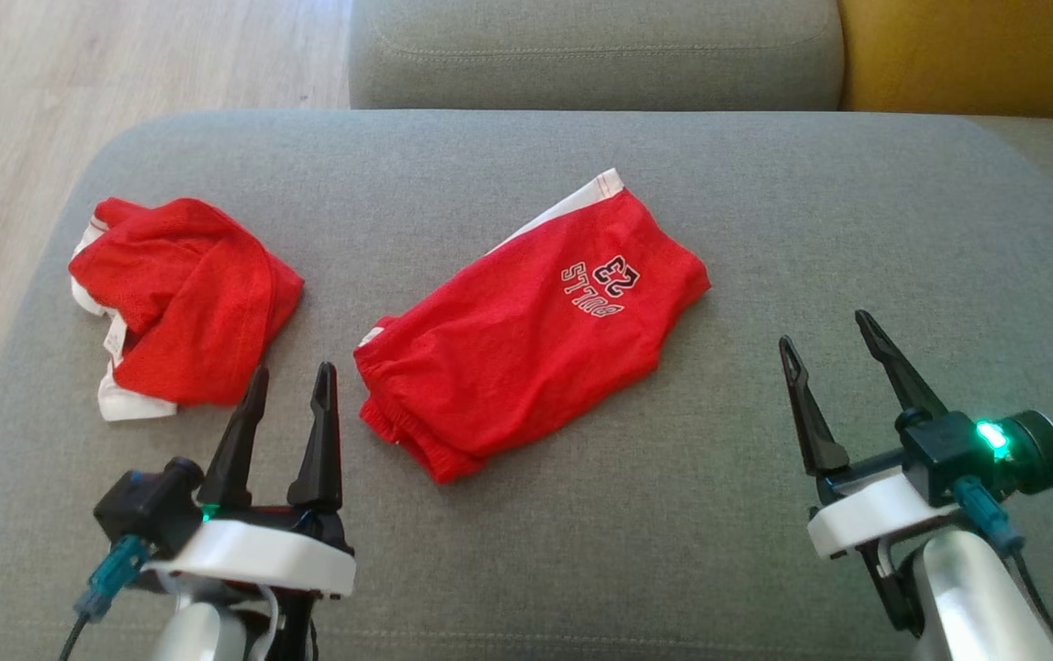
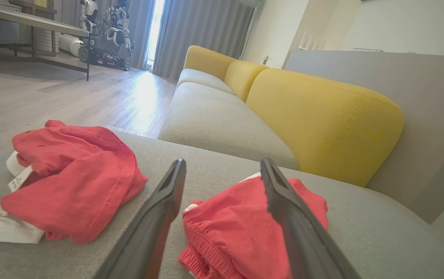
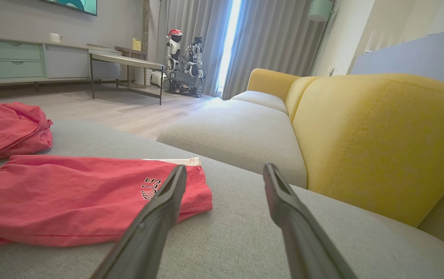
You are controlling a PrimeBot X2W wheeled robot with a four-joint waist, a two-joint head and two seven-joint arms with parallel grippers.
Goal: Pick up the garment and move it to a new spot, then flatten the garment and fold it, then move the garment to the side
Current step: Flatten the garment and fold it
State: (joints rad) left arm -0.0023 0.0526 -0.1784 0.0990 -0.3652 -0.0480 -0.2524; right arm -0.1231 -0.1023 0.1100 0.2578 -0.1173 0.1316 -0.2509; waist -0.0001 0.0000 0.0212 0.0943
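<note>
The garment [image 1: 508,358], red with a "BULLS 23" print and a white red-striped panel at its far edge, lies loosely flat at the middle of the grey cushion [image 1: 765,229]. My left gripper [image 1: 293,369] stands open just left of its near gathered edge, with nothing between the fingers. In the left wrist view the garment [image 2: 237,224] lies ahead and to the right of the open left gripper [image 2: 222,160]. My right gripper [image 1: 823,328] is open over bare cushion to the garment's right. The right wrist view has the garment [image 3: 71,197] left of the open right gripper [image 3: 225,166].
A second red bundle [image 1: 186,303] with white parts and a label lies crumpled at the cushion's left, seen also from the left wrist [image 2: 71,182]. Wooden floor [image 1: 122,55] lies beyond the left edge. A yellow sofa back [image 3: 380,135] rises to the right.
</note>
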